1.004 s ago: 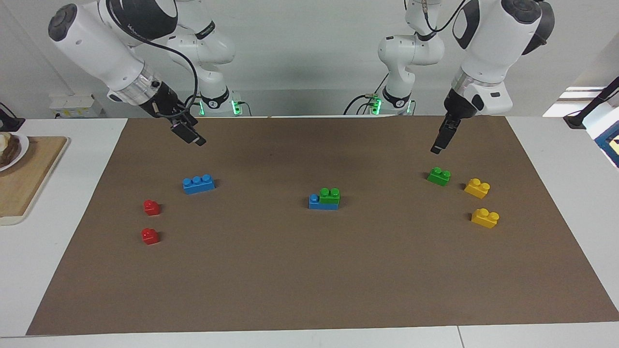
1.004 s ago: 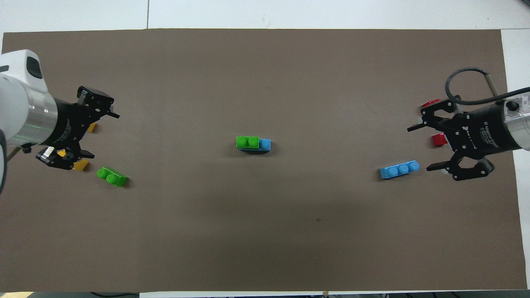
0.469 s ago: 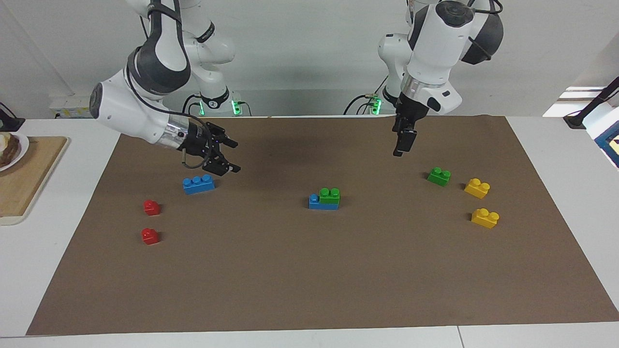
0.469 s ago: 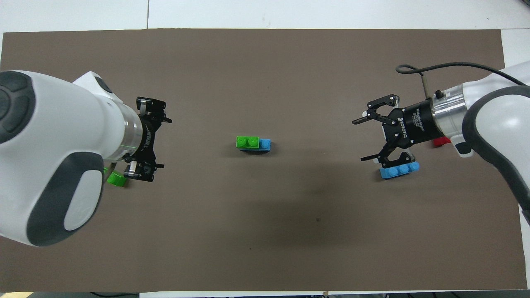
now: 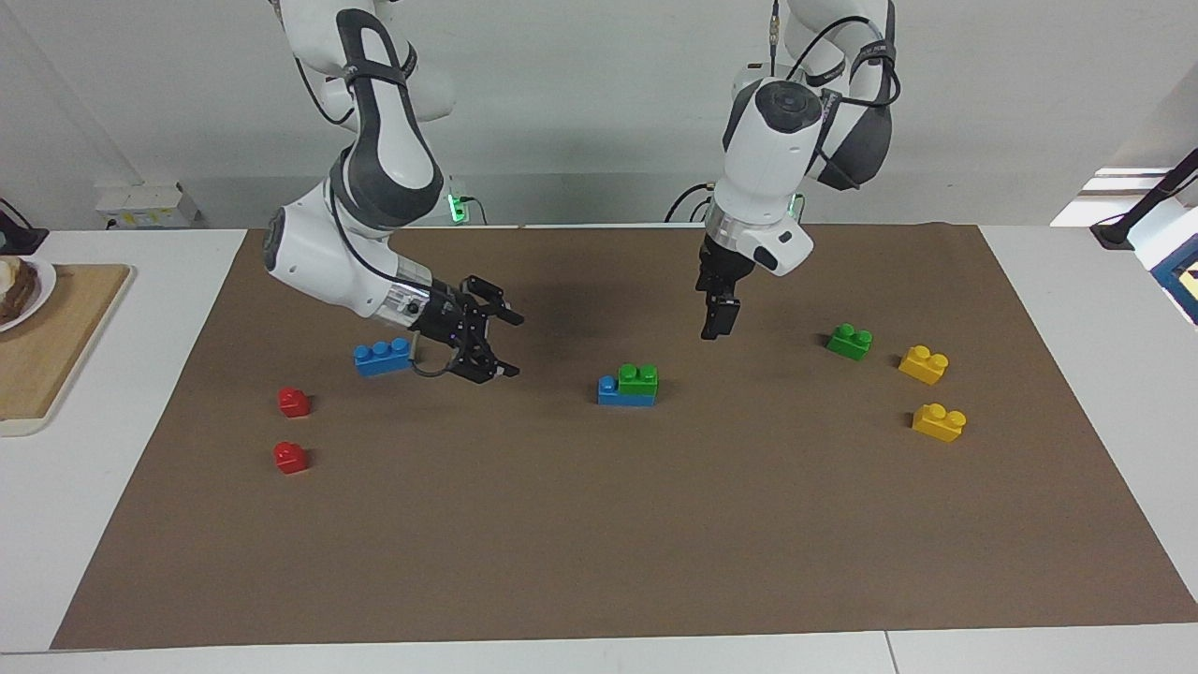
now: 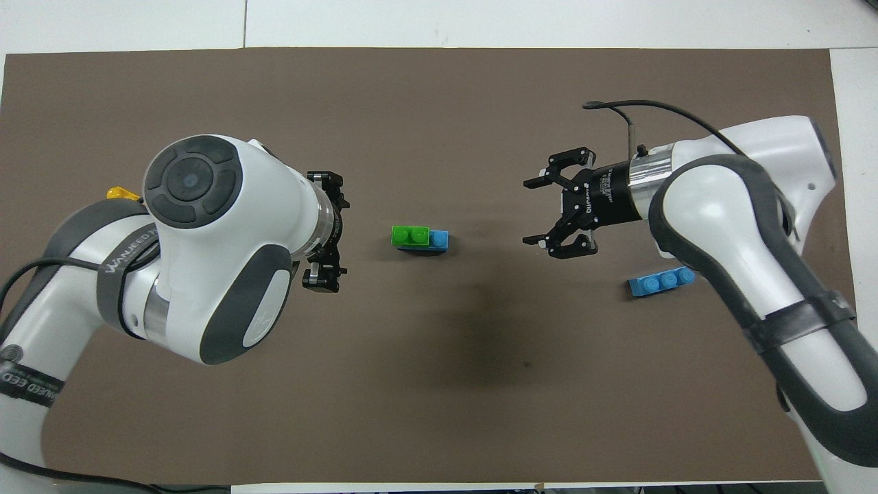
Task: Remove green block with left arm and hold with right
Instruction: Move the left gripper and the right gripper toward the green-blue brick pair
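Two grippers hang above the brown mat (image 5: pixel 599 524), one to each side of the stacked bricks at its middle, and neither touches anything. In the overhead view, the green block (image 6: pixel 410 235) sits on top of a blue brick (image 6: pixel 440 239), covering the part of it toward the left arm's end, so that one blue stud shows bare toward the right arm's end. The left gripper (image 6: pixel 328 232) is up in the air at about nine o'clock from the stack in that view, its fingers spread apart and empty. The right gripper (image 6: pixel 535 211) is at about three o'clock from the stack, well above the mat, its two fingers released wide and holding nothing. A loose blue brick (image 5: pixel 385 357) lies near the right arm's wrist, toward the right arm's end of the table. Seen in the facing view, a second green brick (image 5: pixel 849 341) lies at about three o'clock from the stack, with two yellow bricks (image 5: pixel 924 364) just past it toward the left arm's end. Two red bricks (image 5: pixel 293 402) lie at about nine o'clock, near the mat's edge.
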### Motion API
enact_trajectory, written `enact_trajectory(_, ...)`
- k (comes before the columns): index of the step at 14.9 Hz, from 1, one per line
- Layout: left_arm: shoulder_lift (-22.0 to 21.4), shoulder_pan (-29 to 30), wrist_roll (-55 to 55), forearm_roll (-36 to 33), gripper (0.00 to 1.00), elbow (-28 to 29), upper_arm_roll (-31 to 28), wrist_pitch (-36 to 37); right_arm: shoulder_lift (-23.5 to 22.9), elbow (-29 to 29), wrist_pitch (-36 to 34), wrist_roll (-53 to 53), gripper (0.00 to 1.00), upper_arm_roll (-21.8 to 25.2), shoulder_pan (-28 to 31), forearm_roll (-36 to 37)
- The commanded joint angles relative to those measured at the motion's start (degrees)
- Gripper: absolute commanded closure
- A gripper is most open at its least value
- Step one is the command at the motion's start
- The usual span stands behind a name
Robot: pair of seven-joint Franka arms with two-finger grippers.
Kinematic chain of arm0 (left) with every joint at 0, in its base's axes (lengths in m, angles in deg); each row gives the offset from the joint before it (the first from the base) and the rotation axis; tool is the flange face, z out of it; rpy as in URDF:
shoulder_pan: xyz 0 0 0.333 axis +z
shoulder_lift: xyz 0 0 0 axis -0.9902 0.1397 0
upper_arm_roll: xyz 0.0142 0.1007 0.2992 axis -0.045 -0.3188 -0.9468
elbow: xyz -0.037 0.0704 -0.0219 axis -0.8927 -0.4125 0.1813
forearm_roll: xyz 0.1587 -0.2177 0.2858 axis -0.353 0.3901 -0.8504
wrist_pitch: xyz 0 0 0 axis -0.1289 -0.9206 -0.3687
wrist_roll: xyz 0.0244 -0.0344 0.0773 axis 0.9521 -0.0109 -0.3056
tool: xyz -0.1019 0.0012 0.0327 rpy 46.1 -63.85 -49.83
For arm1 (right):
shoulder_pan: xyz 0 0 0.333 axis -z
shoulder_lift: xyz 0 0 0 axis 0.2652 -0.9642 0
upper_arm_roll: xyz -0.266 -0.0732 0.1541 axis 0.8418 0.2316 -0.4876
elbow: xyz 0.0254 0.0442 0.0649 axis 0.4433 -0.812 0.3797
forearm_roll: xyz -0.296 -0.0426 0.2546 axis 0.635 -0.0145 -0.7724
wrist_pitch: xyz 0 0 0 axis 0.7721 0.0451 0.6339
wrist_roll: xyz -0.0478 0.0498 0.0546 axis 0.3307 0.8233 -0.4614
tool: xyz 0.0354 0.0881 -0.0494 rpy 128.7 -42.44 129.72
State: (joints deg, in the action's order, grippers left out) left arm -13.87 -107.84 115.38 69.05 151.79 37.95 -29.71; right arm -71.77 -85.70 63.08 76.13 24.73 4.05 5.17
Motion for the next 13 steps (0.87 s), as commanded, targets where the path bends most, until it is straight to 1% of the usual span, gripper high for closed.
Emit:
enact_trajectory(1,1.9,-1.8,3.6,0.9,0.0,-0.5,-0.9,-2.1,-0.1,-2.9,5.7,0.2,0.11,0.1,-3.2,-1.8)
enact_trajectory(2,2.9,-2.1,4.1,0.9,0.0,-0.8,-0.9,-2.2,0.1,-3.8,7.3,0.1,0.11,0.0,-4.2,-1.8)
enact_trajectory(4,6.5,-3.0,5.2,0.9,0.0,-2.8,-0.9,-3.2,-1.4,-4.1,7.5,-2.2,0.11,0.0,-4.7,-1.8)
enact_trajectory(7,7.4,-3.6,8.1,0.8,0.0,-2.8,-0.9,-4.7,-3.5,-4.2,8.2,-5.0,0.11,0.0,-5.0,-2.4)
enact_trajectory(11,10.6,-5.0,10.0,0.4,0.0,-3.2,-1.0,-6.5,-6.2,-4.1,11.5,-7.9,0.11,0.0,-7.2,-5.8)
enact_trajectory(13,12.3,-7.3,11.0,0.4,0.0,-3.0,-1.1,-6.5,-7.0,-4.1,12.9,-8.0,0.11,0.0,-8.1,-6.4)
